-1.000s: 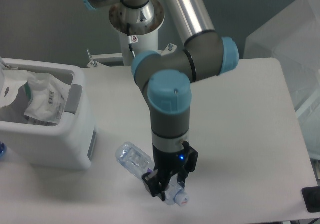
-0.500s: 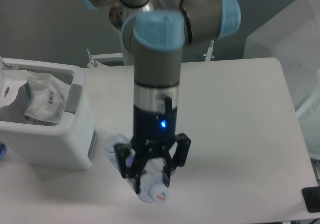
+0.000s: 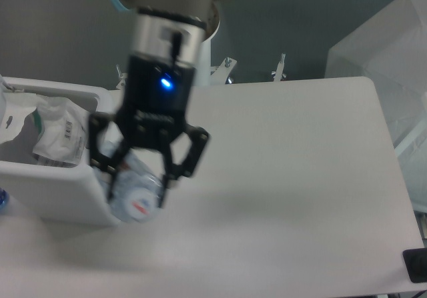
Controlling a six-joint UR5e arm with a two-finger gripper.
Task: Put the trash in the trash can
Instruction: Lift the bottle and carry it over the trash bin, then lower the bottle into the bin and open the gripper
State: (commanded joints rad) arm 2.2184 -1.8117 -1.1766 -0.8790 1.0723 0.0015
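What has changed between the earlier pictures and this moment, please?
The gripper, shut on the bottle, has lifted it off the table and carried it left, up to the near wall of the trash can. The wrapper still lies inside the can, which has not moved.

A white counter [image 3: 300, 178] with rounded corners carried the scene. On its left part stood the trash can [image 3: 60, 195], a white boxy plastic bin resting directly on the surface, its open top holding a crumpled wrapper. A small dark object [image 3: 415, 265] sat at the counter's near right edge.
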